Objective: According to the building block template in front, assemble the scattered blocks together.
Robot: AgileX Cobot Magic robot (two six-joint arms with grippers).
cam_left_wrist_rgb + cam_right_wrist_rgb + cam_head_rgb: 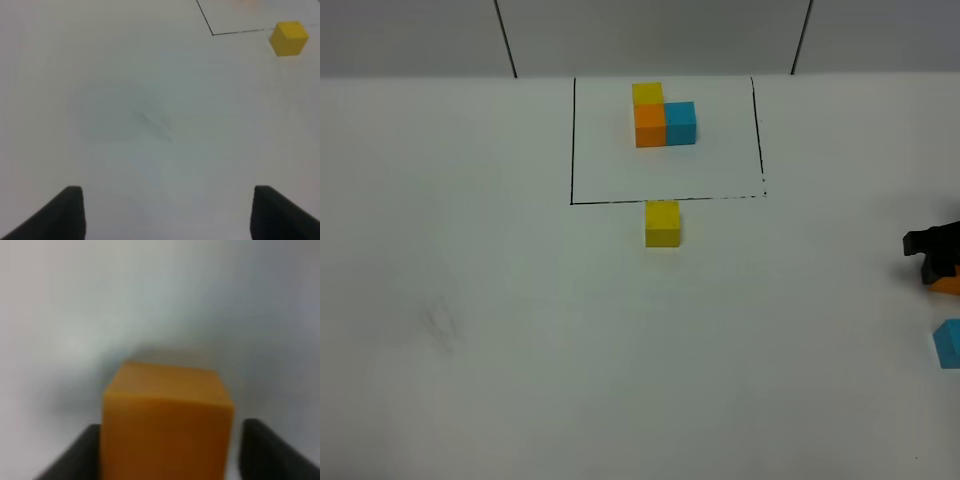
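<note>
The template (663, 115) sits at upper centre, inside a thin black rectangle (573, 140). It shows a yellow cube above an orange one in the frame, and a blue cube touching the orange one's right side, making an L. The loose yellow block (662, 223) stands flat at centre, just below the rectangle's lower line. The orange block (949, 285) is at the right edge, mostly cut off, between the right gripper's (168, 455) fingers. The blue block (949, 344) lies just below it, apart, also cut off.

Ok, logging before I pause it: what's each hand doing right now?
Left hand: open, empty.
Right hand: open around the orange block, gap visible on one side.
</note>
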